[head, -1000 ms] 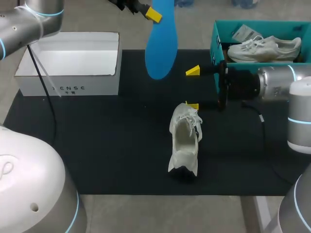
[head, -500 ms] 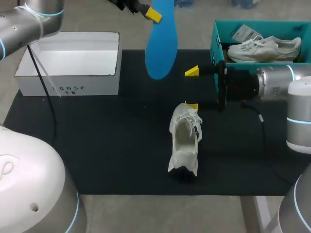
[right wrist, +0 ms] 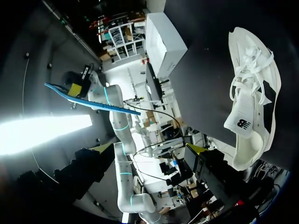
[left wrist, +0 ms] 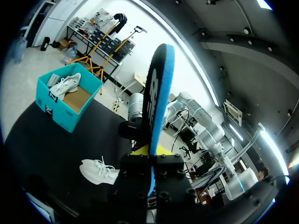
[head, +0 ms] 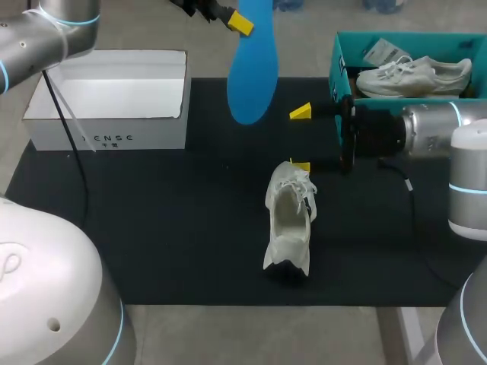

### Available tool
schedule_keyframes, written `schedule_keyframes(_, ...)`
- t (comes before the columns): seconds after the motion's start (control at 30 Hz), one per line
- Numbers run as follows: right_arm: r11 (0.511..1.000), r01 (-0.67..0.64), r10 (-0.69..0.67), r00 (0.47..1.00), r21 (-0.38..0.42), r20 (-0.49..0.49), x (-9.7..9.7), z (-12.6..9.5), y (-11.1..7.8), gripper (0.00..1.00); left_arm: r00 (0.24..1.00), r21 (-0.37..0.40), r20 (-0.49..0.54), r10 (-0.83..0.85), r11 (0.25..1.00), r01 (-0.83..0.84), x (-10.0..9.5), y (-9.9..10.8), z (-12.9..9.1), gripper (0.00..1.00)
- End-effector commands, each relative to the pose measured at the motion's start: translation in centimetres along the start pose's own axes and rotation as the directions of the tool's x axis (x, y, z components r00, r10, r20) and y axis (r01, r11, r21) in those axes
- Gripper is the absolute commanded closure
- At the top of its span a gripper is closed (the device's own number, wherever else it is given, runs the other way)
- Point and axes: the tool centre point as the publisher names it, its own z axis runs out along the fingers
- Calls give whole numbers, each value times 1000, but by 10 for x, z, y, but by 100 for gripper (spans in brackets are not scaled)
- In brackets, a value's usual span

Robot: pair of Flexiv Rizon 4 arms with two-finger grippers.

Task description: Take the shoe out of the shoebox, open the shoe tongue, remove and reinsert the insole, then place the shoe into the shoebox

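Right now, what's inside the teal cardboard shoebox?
One white lace-up sneaker on its side and a white paper slip, over bare brown floor. The near edge of the teal cardboard shoebox is hidden behind my right arm.

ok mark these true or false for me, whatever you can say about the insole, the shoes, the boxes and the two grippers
1. The left gripper holds the blue insole up in the air. True.
2. The shoe nearest the robot sits inside the white box. False: it lies on the black mat, and the white box looks empty.
3. The right gripper is shut on that shoe. False: its fingers stand wide apart, just beyond the shoe's far end.
4. The teal box has a second shoe in it. True.
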Motion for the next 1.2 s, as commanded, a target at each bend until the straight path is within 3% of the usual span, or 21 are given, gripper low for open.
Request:
schedule_keyframes(0.03,1000,0,0,1000,-1,0,-1,1,0,0,1000,1,2,0,1000,0,1,1,0,100)
schedule_keyframes(0.3,1000,0,0,1000,-1,0,-1,1,0,0,1000,1,2,0,1000,0,1,1,0,100)
schedule_keyframes(0.37,1000,0,0,1000,-1,0,-1,1,0,0,992,17,64,110,994,-112,10,5,-1,100)
schedule_keyframes(0.5,1000,0,0,1000,-1,0,-1,1,0,0,947,35,109,303,951,-308,19,31,-4,100)
schedule_keyframes(0.67,1000,0,0,1000,-1,0,-1,1,0,0,883,133,197,427,880,-455,21,76,-6,100)
schedule_keyframes(0.8,1000,0,0,1000,-1,0,-1,1,0,0,835,145,203,512,827,-543,20,106,-1,100)
schedule_keyframes(0.87,1000,0,0,1000,-1,0,-1,1,0,0,807,127,205,554,802,-583,16,108,-7,100)
schedule_keyframes(1.03,1000,0,0,1000,-1,0,-1,1,0,0,797,141,198,571,788,-600,11,132,6,100)
schedule_keyframes(1.2,1000,0,0,1000,-1,0,-1,1,0,0,775,123,230,588,772,-623,12,136,14,100)
